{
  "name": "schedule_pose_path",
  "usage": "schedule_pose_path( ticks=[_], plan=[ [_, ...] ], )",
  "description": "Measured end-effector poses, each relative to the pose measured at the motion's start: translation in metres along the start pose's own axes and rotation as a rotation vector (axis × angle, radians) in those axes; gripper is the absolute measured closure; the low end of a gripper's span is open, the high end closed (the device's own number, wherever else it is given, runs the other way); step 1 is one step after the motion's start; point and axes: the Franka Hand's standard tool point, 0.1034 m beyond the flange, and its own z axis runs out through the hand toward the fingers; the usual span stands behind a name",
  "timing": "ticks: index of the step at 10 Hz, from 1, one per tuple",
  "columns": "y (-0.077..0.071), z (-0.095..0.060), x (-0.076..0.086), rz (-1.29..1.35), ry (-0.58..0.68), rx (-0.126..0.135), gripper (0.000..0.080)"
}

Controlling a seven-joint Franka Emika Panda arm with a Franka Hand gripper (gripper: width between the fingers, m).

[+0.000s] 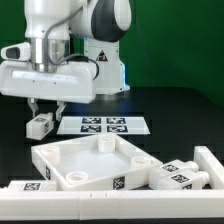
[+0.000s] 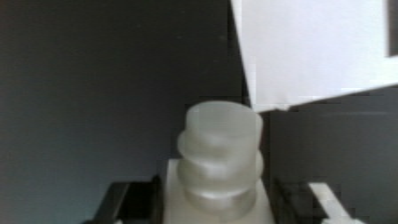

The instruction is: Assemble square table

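**A:** What sits in the tabletop?

**B:** Only its own round sockets; I can make out four.

**A:** And the legs?

**B:** One held leg, pinched in the half-closed gripper. In the exterior view it hangs at the tabletop's ten o'clock, near the marker board. Seemingly two loose legs lie just beside the tabletop's rim at three o'clock.

No letters, numbers or brand names are legible; the only markings are black-and-white square tags, carried by the marker board, the leg on the exterior view's left, the tabletop rim and the lying legs.
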Motion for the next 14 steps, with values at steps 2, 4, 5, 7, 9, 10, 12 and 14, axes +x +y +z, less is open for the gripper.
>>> schedule_pose_path(
  ticks=[2,4,5,7,9,10,12,14],
  plan=[
    [-0.010,0.005,0.001,-0.019,-0.005,0.004,0.0514],
    [-0.008,0.005,0.001,-0.015,-0.005,0.003,0.0513],
    [-0.017,0.003,0.001,0.003,-0.023,0.020,0.0513],
    [-0.056,-0.029,0.022,0.021,-0.041,0.085,0.0199],
    [-0.096,-0.062,0.047,0.120,-0.108,0.141,0.0165],
    [-0.115,-0.071,0.063,0.146,-0.106,0.146,0.0153],
    [-0.165,-0.082,0.087,0.270,-0.136,0.129,0.0151],
    [-0.172,-0.076,0.086,0.245,-0.141,0.121,0.0151]
  ],
)
